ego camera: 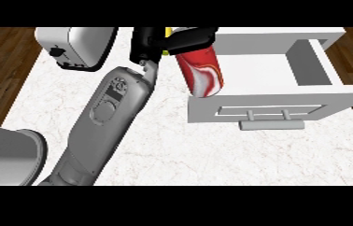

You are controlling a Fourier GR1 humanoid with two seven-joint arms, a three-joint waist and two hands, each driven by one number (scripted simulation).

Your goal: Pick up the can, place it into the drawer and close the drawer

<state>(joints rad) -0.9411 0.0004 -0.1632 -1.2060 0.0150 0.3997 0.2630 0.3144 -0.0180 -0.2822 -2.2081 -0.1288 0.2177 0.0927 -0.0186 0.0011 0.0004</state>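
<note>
A red and white can [201, 73] hangs tilted above the left end of the open white drawer [269, 106]. My left hand [172, 40] is shut on the can's top end and hides it. Its grey forearm [110, 113] runs up from the lower left of the head view. The can's lower end is over the drawer's front left corner. The drawer's hollow [258, 73] holds nothing that I can see. A bar handle [271, 124] sticks out of the drawer's front. My right hand does not show.
A silver toaster [76, 47] stands at the back left of the white marble counter [207, 159]. A grey rounded object [19, 155] sits at the lower left edge. Something yellow [167, 31] peeks out behind my hand. Wooden floor [14, 66] lies past the counter's left edge.
</note>
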